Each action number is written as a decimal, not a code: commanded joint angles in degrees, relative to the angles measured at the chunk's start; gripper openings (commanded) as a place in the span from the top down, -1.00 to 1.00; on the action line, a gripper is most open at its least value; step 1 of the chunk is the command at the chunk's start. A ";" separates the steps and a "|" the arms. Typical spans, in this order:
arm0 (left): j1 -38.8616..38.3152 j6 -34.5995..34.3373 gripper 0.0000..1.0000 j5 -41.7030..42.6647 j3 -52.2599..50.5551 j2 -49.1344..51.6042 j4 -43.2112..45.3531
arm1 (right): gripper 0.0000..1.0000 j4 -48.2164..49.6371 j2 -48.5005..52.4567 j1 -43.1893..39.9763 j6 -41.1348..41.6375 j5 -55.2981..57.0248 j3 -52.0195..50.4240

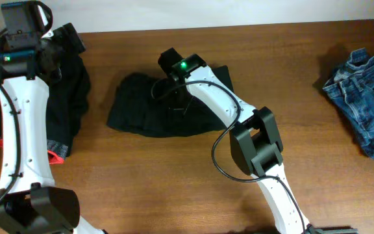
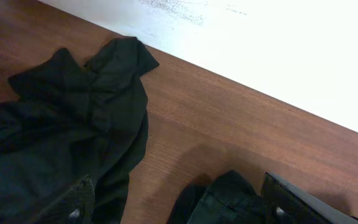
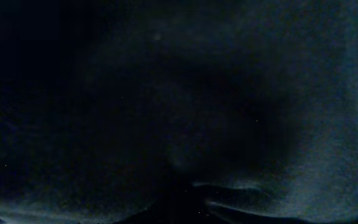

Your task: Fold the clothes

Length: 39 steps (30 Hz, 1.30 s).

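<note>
On the wooden table [image 1: 174, 182], the black garment [image 1: 135, 114] lies under the right gripper [image 1: 177, 106].

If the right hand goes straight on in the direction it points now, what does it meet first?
The black garment: the right hand points down into it, and its wrist view shows only dark cloth. The table probably lies directly beneath.

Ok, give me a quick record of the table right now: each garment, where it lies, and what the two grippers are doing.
table: brown wood
middle black garment: crumpled, centre of table, under the right gripper
left black garment: bunched at the left, red-and-grey edge toward the robot
jeans: blue denim, crumpled at far right, nothing touching them
right gripper: shut, pressed down into middle black garment; pinch on fabric not visible
left gripper: open, over the table's left side, holding nothing
</note>
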 commanded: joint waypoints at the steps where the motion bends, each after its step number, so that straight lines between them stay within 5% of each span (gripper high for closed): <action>1: 0.20 -0.55 -0.71 -0.57 0.63 -0.33 0.26 | 0.92 0.90 2.25 -0.26 0.74 -2.29 0.55; 8: 0.13 -0.55 -0.71 -0.57 0.61 -0.33 -0.87 | 0.57 -4.76 0.50 -2.43 -1.62 -2.49 15.21; 21: 0.13 -0.55 -0.71 -0.57 0.39 -0.33 -2.16 | 0.53 6.75 2.75 -2.36 -1.64 -2.32 0.57; 27: 0.07 -0.52 -0.71 0.96 0.37 -0.20 -3.80 | 0.51 5.64 1.25 -3.61 -3.96 -2.86 3.98; 35: -2.12 1.44 -0.71 3.72 0.28 3.96 -11.30 | -0.47 -9.03 -1.09 -6.34 -10.08 -4.66 22.77; 39: -4.17 7.19 -0.71 9.57 0.28 8.85 -15.30 | -0.63 -14.75 -1.14 -8.37 -12.85 -4.74 25.81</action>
